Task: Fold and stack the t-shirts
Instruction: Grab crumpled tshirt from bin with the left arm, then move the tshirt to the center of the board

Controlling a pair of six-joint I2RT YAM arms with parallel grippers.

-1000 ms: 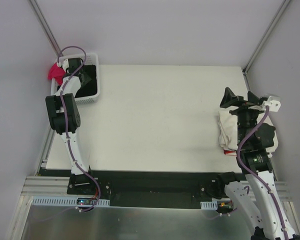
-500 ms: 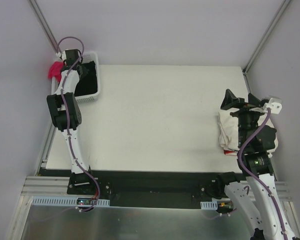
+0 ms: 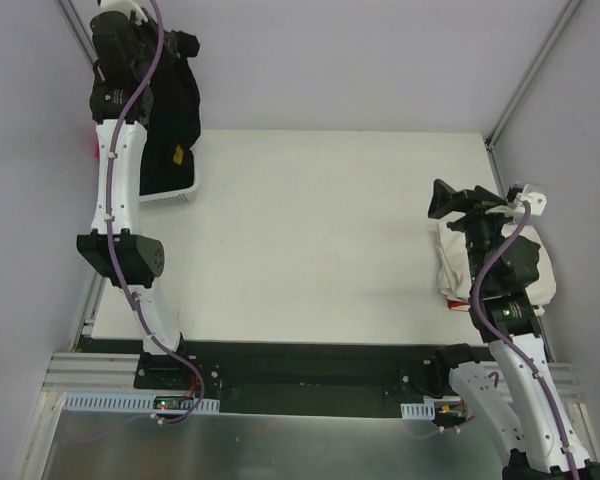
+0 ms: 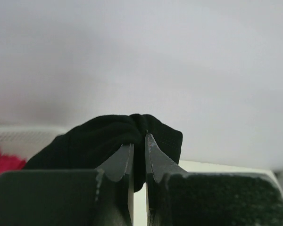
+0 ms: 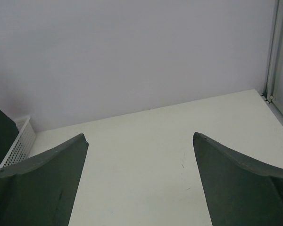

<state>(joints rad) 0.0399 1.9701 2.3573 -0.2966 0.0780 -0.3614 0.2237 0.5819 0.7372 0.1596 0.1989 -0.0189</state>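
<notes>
While pinching the black t-shirt (image 3: 175, 110) tight with the left gripper (image 4: 139, 141), hangs it lengthwise over the basket (image 3: 172, 196), well apart from the wide-spread right gripper (image 5: 139, 135) across the table (image 3: 330, 230).

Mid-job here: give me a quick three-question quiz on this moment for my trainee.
1. True or false: the left gripper is shut on the black t-shirt.
2. The right gripper is: A) shut on cloth, B) open and holding nothing, C) out of view.
3. Fill in: the cream-white t-shirts lie at the table's ____ edge.
Key: 1 true; 2 B; 3 right.
</notes>
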